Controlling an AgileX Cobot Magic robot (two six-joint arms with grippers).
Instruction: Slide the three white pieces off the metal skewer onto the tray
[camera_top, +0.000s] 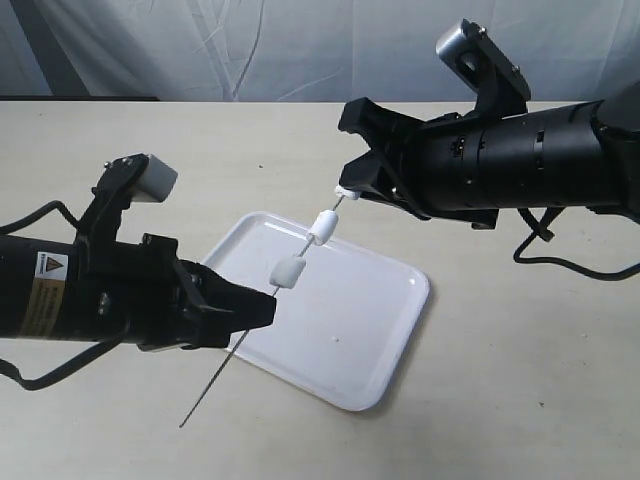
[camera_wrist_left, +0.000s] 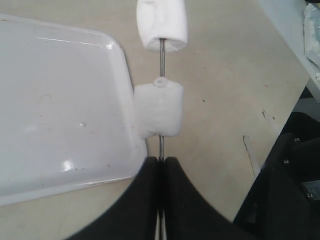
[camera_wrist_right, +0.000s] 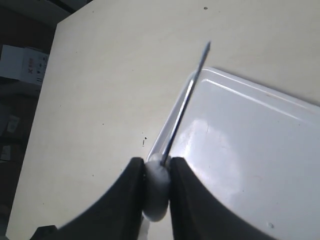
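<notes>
The metal skewer (camera_top: 226, 358), a thin grey rod, slants in the air by the glossy white tray (camera_top: 370, 320), threaded through three white pieces (camera_top: 324, 226), soft and roughly cylindrical. The left wrist view shows the left gripper (camera_wrist_left: 160, 164) clamped tight on the rod just below two pieces. The right wrist view shows the right gripper (camera_wrist_right: 157, 162) pinching the end piece (camera_wrist_right: 156, 200), with bare pointed metal beyond.

A beige table (camera_top: 520, 380) is shown, backed by a creased white curtain (camera_top: 250, 45); a white labelled box (camera_wrist_right: 22, 65) is seen beyond the table edge.
</notes>
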